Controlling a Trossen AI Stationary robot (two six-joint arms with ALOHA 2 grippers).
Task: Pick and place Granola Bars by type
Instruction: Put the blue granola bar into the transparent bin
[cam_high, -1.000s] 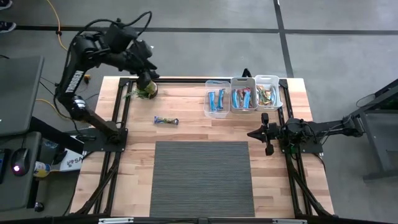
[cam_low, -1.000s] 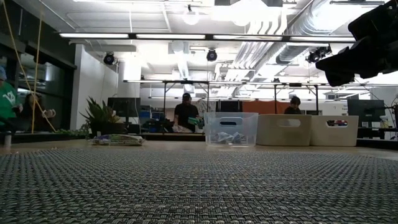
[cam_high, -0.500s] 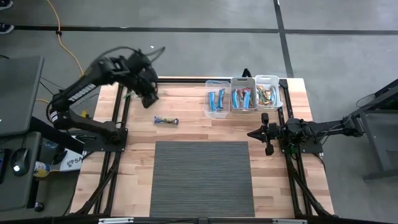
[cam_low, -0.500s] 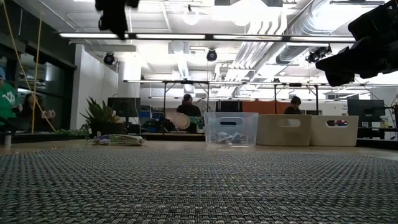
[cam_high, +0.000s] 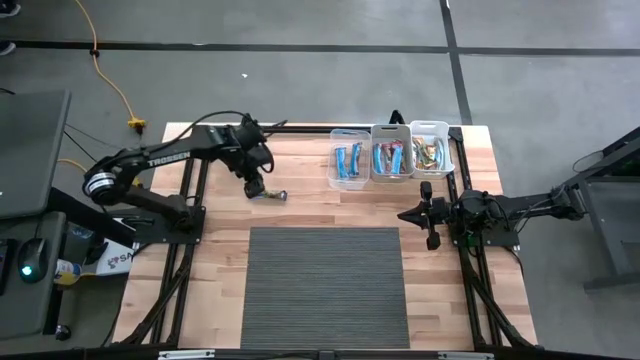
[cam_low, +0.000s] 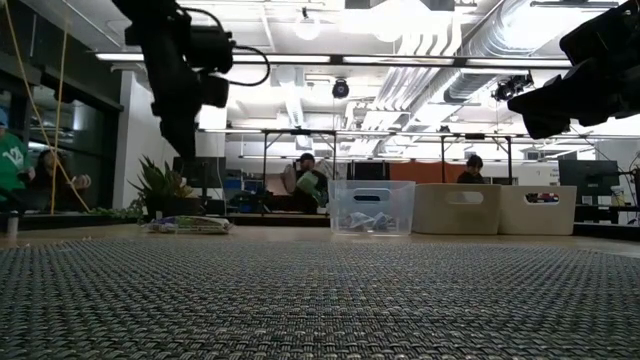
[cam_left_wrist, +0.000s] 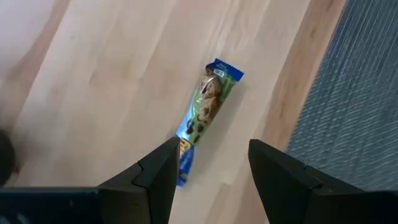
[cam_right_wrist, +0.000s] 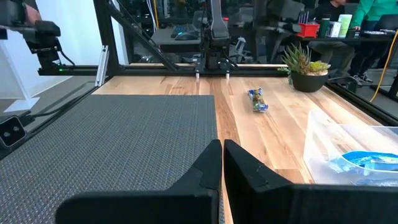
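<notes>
We see the left arm stretched across the far left part of the light wooden table (cam_high: 300, 195), its wrist bent down so the left gripper (cam_left_wrist: 211, 163) hangs just above a lone wrapped granola bar (cam_left_wrist: 206, 112) with its two dark fingers (cam_left_wrist: 160, 174) spread apart and holding nothing. That bar is a small flat oblong in a blue wrapper with a green and brown printed middle, lying flat on bare wood near the edge of the dark grey woven mat (cam_high: 325, 285). The right gripper (cam_right_wrist: 222, 163) rests low at the table's right side, fingers pressed together and empty. Other bars lie in one clear and two opaque rectangular plastic bins (cam_high: 390, 152) at the far edge.
</notes>
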